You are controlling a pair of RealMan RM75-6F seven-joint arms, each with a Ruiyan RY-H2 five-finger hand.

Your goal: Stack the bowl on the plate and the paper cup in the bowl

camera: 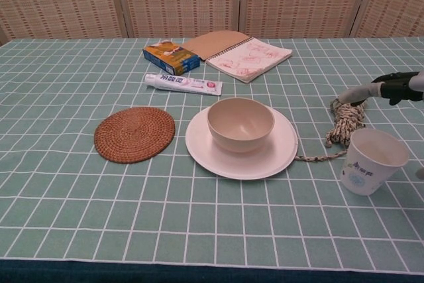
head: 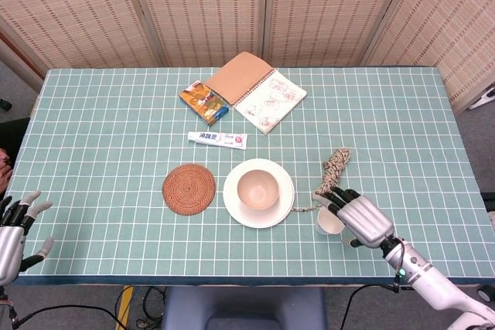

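Bowl (camera: pixel 240 123) seated on plate (camera: pixel 278 154) at mid-table; paper cup (camera: pixel 372 161) upright on the cloth to the right, beside a rope bundle (camera: pixel 346 118). Right hand (head: pixel 360 219) poised over the cup, fingers spread, holding nothing. Left hand (head: pixel 15 231) open at the table's near-left edge, likewise empty.

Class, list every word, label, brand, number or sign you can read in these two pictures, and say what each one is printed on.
Toothpaste tube: blue lettering on white, too blurred to read.
Small box: colourful print, no legible words.
Paper cup: a blue mark on its side, too small to read.
Open notebook: red sketches only, no readable writing.
Bowl, plate, woven mat, rope: no text.
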